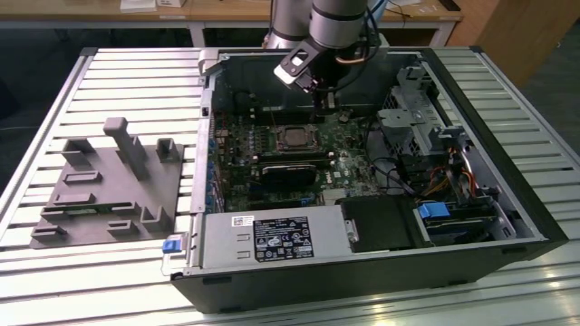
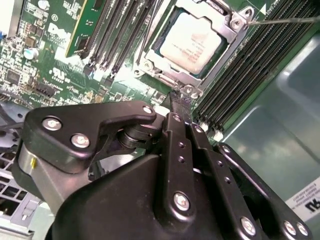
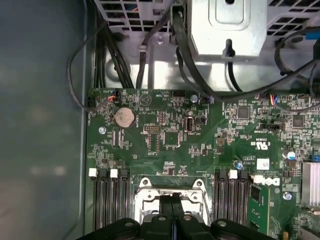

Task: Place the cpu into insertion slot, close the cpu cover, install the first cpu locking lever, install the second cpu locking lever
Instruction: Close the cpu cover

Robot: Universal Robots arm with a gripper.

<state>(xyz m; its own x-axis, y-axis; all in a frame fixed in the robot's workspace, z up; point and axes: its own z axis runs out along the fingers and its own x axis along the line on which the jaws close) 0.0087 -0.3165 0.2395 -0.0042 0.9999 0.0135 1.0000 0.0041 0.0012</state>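
Jaws pressed together into one narrow tip, apparently for pushing rather than grasping, the gripper (image 2: 176, 102) hangs just beside the edge of the cpu cover (image 2: 170, 75), which lies shut over the cpu (image 2: 192, 40) seated flat in the insertion slot (image 1: 276, 136) on the green motherboard (image 3: 170, 140).

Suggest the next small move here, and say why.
Probably ease the shut gripper slightly lower at the cover's edge. The silver-grey square cpu sits in its socket, the silvery metal cpu cover frame lies flat over it, and a thin metal locking lever sticks out unlatched.
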